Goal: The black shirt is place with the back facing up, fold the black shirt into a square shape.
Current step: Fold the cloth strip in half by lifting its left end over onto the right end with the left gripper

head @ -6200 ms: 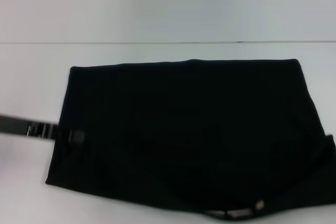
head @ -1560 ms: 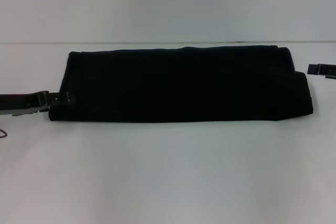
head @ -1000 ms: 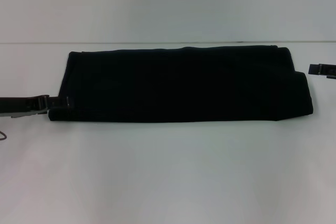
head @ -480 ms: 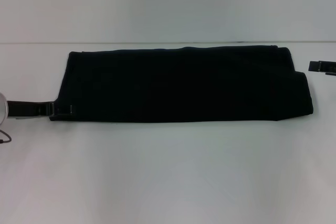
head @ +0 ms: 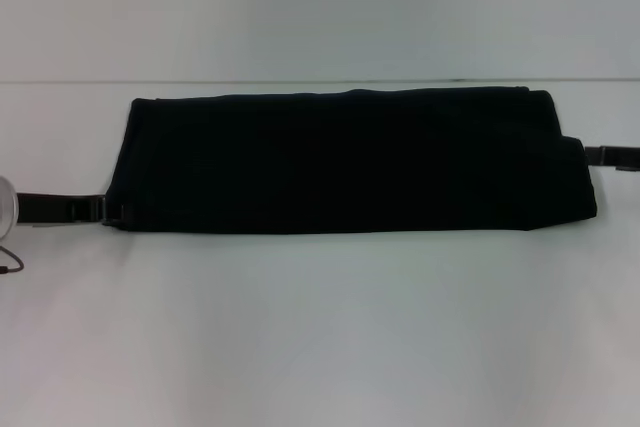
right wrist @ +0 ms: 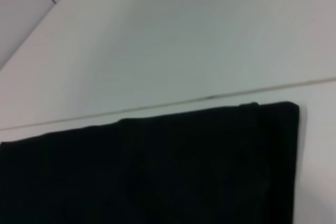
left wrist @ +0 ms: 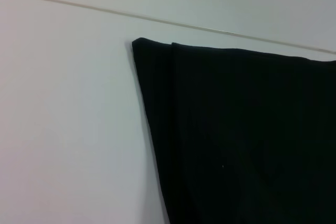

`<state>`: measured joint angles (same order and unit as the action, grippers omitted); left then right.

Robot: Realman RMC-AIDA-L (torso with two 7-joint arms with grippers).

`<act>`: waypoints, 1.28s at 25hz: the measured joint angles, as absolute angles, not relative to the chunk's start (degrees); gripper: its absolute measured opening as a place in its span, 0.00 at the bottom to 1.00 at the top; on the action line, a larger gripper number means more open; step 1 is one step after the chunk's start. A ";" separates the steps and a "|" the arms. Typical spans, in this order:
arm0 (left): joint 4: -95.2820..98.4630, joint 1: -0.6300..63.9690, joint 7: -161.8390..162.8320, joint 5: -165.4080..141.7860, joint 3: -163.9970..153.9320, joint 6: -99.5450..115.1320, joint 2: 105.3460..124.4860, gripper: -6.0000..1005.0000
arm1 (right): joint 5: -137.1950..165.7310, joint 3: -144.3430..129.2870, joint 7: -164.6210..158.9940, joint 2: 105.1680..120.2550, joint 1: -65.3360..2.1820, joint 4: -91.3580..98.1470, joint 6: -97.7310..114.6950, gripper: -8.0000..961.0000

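The black shirt (head: 350, 162) lies folded into a long flat band across the white table (head: 320, 327), its long sides running left to right. My left gripper (head: 108, 211) is low at the band's near left corner, right against the cloth. My right gripper (head: 592, 155) reaches in from the right and hovers above the band's right end, not yet touching it. The left wrist view shows a far corner of the shirt (left wrist: 247, 135) with a folded layer edge. The right wrist view shows the shirt's (right wrist: 147, 166) other far corner.
The table's far edge (head: 320, 80) runs just behind the shirt, with a pale wall beyond it. Bare white tabletop spreads in front of the band. A round pale part and a thin cable (head: 8, 247) sit at the far left edge.
Over six seconds the shirt went from a wide sheet to a long band. Lately my left gripper slid down to the near left corner and my right gripper came in above the right end.
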<state>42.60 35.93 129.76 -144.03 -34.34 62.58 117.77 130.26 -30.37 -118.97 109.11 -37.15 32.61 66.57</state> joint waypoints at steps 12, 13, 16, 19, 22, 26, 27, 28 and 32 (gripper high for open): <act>42.84 36.04 129.05 -143.66 -34.41 62.59 117.77 0.05 | 131.12 -35.29 -118.13 112.65 -38.44 28.78 58.56 0.72; 42.84 36.06 129.04 -143.65 -34.45 62.53 117.77 0.03 | 131.11 -35.61 -118.13 112.75 -38.47 28.78 58.49 0.72; 42.85 36.12 129.03 -143.63 -34.46 62.42 117.77 0.01 | 131.13 -36.11 -118.12 112.84 -38.37 28.97 58.93 0.72; 42.90 36.13 129.00 -143.61 -34.47 62.28 117.77 0.01 | 131.14 -36.18 -118.08 112.83 -37.81 29.79 59.24 0.67; 42.74 36.16 128.82 -143.61 -34.45 61.85 117.77 0.02 | 131.14 -36.02 -118.04 112.45 -37.48 30.20 59.43 0.61; 42.66 36.23 128.76 -143.59 -34.45 61.50 117.83 0.02 | 131.14 -36.12 -118.03 112.16 -37.34 30.23 59.99 0.54; 42.65 36.23 128.75 -143.57 -34.45 61.49 117.86 0.03 | 131.14 -36.15 -118.03 112.10 -37.31 30.23 60.14 0.52; 42.64 36.23 128.76 -143.56 -34.45 61.49 117.89 0.03 | 131.14 -36.17 -118.03 112.07 -37.25 30.25 60.26 0.47; 42.62 36.21 128.75 -143.49 -34.26 61.48 117.99 0.04 | 131.13 -36.19 -118.03 111.86 -36.84 30.33 60.49 0.27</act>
<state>42.62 36.21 128.75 -143.49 -34.26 61.48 117.99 131.13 -36.19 -118.03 111.86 -36.84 30.33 60.49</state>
